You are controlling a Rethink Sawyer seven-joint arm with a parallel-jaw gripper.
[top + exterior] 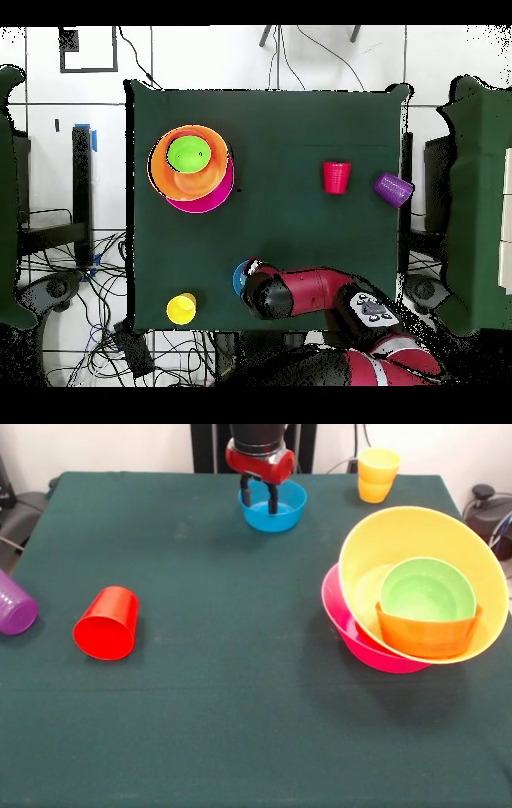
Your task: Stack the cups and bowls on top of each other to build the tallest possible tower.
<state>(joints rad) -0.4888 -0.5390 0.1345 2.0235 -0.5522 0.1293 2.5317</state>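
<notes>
Surface: dark green cloth over the table (240,688), with the robot's pedestal at the far side in the front view.
Pincer: your gripper (261,498) hangs low at that far edge, two black fingers pointing down and set a little apart, reaching into the mouth of the small blue bowl (273,506); both fingers read as inside the rim, but you cannot be sure they press on it yet.
Blue bowl: directly under and around the pincer, upright, mouth up; in the overhead view only a sliver of it (240,277) shows beside the arm.
Key relation: the tower (416,596) lies well apart from the pincer, off to the right and nearer the camera in the front view. It is the pink bowl (360,642) undermost, the yellow-orange bowl (400,536) tilted in it, then the small orange bowl (428,636) with the green bowl (424,590) inside.
Stacked cups: the yellow and orange cups (378,474), nested upright, stand near the pincer on the same side as the tower.
Fallen cups: the red cup (106,622) and purple cup (14,606) lie on their sides, far off on the opposite side.
Judgement: you probably want a firm pinch on the blue rim, then a lift clear and a carry towards the tower; its tilt may let a bowl slide.
</notes>
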